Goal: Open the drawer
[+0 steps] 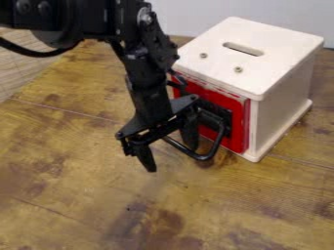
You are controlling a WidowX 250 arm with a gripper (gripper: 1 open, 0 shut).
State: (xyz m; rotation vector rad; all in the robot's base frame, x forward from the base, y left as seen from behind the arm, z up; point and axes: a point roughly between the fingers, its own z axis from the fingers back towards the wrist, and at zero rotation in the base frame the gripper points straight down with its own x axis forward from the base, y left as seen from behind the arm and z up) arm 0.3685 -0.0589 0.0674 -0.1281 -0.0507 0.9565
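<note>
Wooden tabletop (78, 195): tool (170, 145) points down, fingers spread over the drawer (209, 112) handle (196, 142), gripping nothing.

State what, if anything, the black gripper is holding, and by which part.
Nothing is held. The black gripper stands open at the large black loop handle of the red drawer, its fingers not closed on it.

Black arm reaches down, claw (167, 143) spread, pointing downward.

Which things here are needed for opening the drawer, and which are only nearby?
Needed:
- drawer, red with a black front
- its black loop handle
- gripper, open, at the handle

Only nearby:
- cream-white casing
- wooden table
</note>
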